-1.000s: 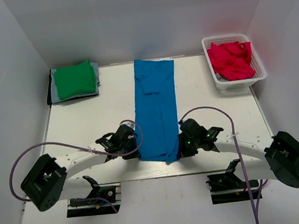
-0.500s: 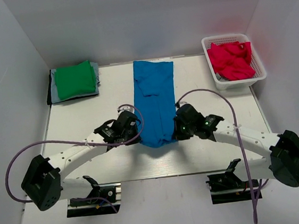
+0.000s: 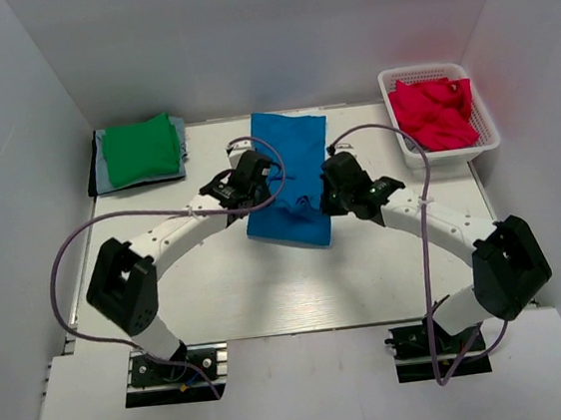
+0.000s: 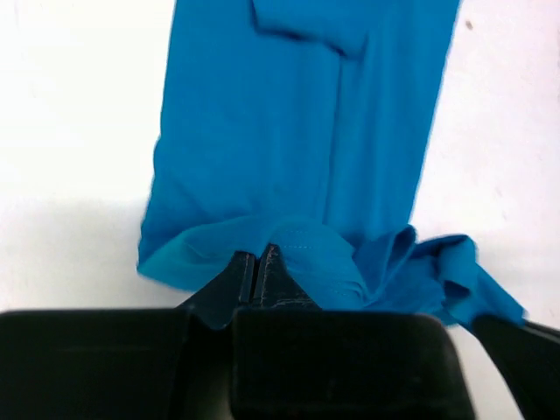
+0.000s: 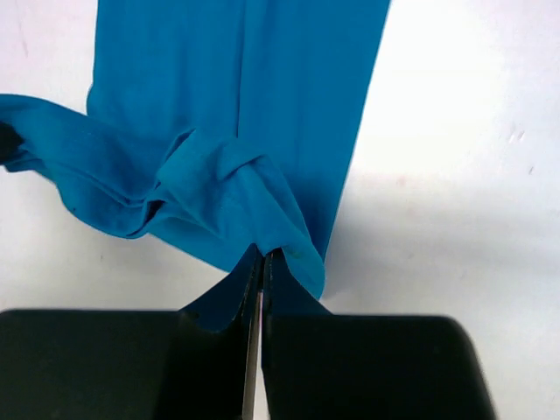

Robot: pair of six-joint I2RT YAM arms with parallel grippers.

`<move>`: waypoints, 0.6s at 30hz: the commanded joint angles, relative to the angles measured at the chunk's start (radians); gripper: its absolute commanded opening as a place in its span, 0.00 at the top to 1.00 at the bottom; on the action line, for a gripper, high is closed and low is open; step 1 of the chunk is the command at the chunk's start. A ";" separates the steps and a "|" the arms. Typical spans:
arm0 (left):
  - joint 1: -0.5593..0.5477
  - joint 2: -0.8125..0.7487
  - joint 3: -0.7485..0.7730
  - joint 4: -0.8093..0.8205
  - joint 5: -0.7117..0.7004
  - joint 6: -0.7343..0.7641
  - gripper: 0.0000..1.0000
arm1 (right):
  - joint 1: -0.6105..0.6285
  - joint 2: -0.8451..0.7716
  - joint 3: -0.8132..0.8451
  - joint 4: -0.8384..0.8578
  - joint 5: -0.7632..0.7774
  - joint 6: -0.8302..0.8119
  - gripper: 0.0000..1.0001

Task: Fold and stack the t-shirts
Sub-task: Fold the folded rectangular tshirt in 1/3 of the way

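Got the blue shirt (image 3: 290,147) mid-table, hem corners pinched tight by left gripper (image 4: 255,268) and right gripper (image 5: 261,261). Super light and floppy, sagging between, so probably best gripped at corners and kept taut.

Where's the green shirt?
In the top view, the green shirt lies on the folded pile at the far left of the table, left of the blue shirt.

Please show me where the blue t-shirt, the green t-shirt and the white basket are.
blue t-shirt (image 3: 294,146), top external view, on its flat far part.
green t-shirt (image 3: 141,149), top external view, on its folded upper face.
white basket (image 3: 426,69), top external view, on its far rim.
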 commanded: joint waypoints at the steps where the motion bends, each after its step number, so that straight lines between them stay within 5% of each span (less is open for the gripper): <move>1: 0.043 0.045 0.065 0.020 -0.034 0.064 1.00 | -0.039 0.048 0.078 0.049 0.032 -0.052 1.00; 18: 0.153 0.291 0.232 0.213 0.113 0.217 0.99 | -0.174 0.284 0.244 0.132 -0.111 -0.101 1.00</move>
